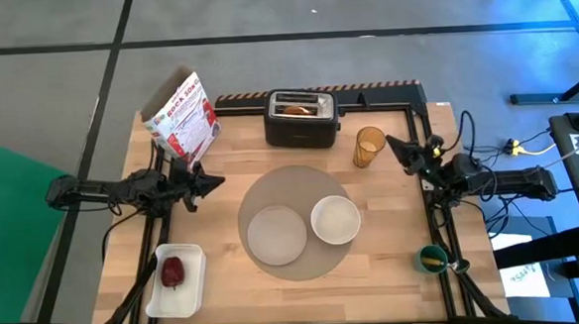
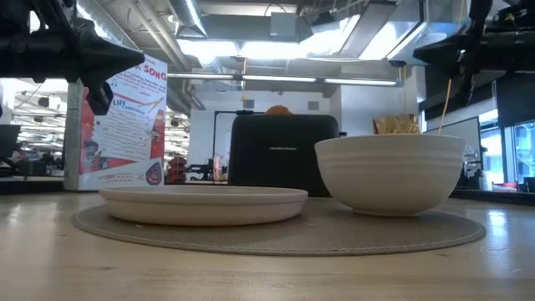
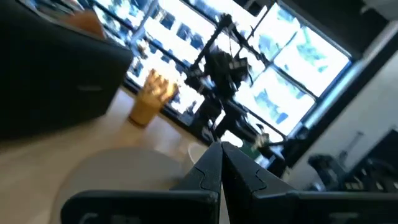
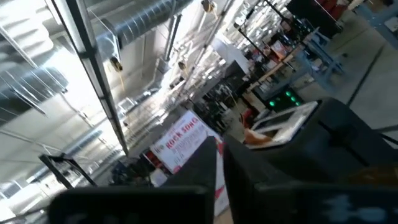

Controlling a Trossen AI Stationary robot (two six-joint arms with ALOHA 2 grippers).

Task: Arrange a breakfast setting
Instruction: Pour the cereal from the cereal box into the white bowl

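From above I see the white plate (image 1: pixel 276 233) and white bowl (image 1: pixel 335 220) side by side on the grey placemat (image 1: pixel 293 182), the red apple (image 1: pixel 172 272) in a tray (image 1: pixel 190 296) near left. At surface level the bagel (image 2: pixel 277 109) peeks from the toaster (image 2: pixel 282 161). My wrist cameras show the left gripper (image 3: pixel 221 163) and right gripper (image 4: pixel 219 155) both pressed together, empty.

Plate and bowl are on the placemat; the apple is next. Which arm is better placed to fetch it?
Probably the left. The red apple lies in a white tray at the table's near left corner, on the same side as the left gripper. The right gripper waits across the grey placemat, near the amber cup.
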